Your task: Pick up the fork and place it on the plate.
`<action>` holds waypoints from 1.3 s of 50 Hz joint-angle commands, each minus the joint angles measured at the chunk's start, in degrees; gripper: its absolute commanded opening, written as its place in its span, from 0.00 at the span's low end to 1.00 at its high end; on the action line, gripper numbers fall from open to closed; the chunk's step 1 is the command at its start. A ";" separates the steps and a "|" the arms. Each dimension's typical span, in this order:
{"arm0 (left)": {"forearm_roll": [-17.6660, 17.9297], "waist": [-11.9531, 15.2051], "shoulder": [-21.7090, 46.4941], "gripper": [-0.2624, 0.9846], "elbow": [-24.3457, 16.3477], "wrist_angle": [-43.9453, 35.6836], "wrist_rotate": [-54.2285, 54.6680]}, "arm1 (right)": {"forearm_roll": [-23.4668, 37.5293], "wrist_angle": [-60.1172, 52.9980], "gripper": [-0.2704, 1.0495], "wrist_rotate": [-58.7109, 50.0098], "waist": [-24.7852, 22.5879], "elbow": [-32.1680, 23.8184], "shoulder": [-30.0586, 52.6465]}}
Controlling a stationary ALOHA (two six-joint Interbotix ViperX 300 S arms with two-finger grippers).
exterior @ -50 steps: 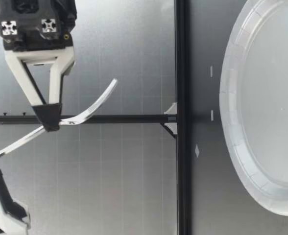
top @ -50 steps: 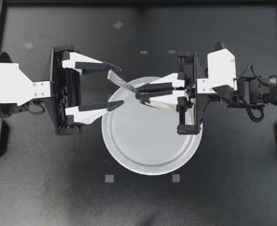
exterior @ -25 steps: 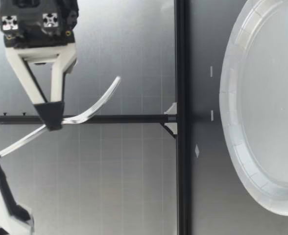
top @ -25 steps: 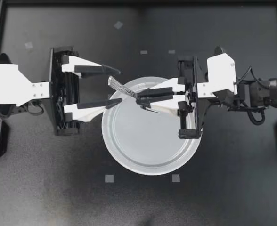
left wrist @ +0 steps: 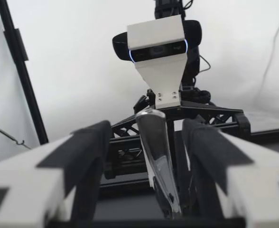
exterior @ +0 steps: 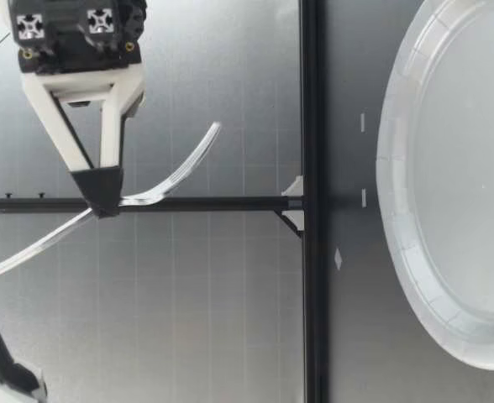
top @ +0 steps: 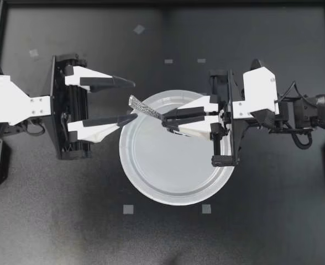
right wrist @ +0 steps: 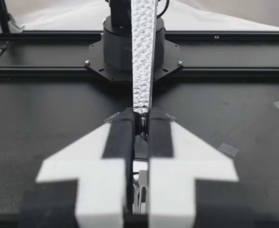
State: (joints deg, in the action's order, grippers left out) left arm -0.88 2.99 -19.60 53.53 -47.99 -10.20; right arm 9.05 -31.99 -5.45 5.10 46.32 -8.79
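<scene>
The fork (top: 144, 110) hangs in the air above the edge of the plate (top: 151, 194), pinched near its neck by my right gripper (top: 164, 120) — both fingers clamped on it. Its textured handle end reaches between the spread fingers of my left gripper (top: 134, 100), touching neither — the plate lies flat on the dark tabletop (top: 262, 221)

My right gripper (top: 164, 117) pinches shut; my left gripper (top: 135, 100) gapes, seemingly level.

L hand (top: 135, 100), R hand (top: 163, 120): white, blk finger pads (top: 101, 81); blk cables (top: 295, 131)
</scene>
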 commanded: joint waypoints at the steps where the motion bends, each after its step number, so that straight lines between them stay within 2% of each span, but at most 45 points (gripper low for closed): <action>1: -0.09 -0.18 -0.53 0.62 -0.53 -0.18 0.09 | 0.00 -0.70 0.24 0.00 -0.26 -1.05 -0.97; 16: -0.18 -0.18 -0.79 0.62 -0.53 0.00 -0.09 | -0.79 -0.88 0.24 -1.67 -0.26 -1.14 -1.23; 23: -0.18 -0.18 -2.11 0.62 0.44 3.78 -4.83 | -2.99 -4.04 0.24 -12.48 -0.88 -0.35 -3.25; 29: 0.00 0.09 -5.19 0.62 1.14 14.33 -17.75 | -2.90 -7.21 0.24 -23.99 -1.23 1.76 -5.10; 34: 0.09 1.58 -8.44 0.62 0.09 24.17 -34.28 | -2.99 -7.56 0.24 -34.98 -2.64 1.85 -5.10; 40: 0.62 3.96 -11.07 0.62 -0.70 30.50 -55.02 | -2.64 -6.50 0.24 -58.89 -3.34 1.14 -3.78; 45: 1.93 5.19 -11.95 0.64 0.00 29.09 -66.97 | 0.62 -7.73 0.24 -76.11 -3.43 0.88 -1.85; 48: 2.55 5.19 -11.69 0.66 0.70 26.63 -71.63 | 2.81 -9.23 0.24 -80.68 -3.43 0.09 -0.53; 59: 2.90 5.19 -8.17 0.67 5.36 10.90 -87.36 | 2.90 -15.29 0.24 -83.50 -3.43 -6.15 5.36; 65: 4.13 5.10 -6.15 0.67 7.38 3.08 -93.87 | 2.90 -18.37 0.24 -85.25 -3.43 -7.12 8.26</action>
State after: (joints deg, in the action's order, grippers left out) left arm 2.55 8.00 -26.19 60.91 -40.34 -102.13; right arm 11.95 -48.52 -90.18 1.93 40.87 -0.97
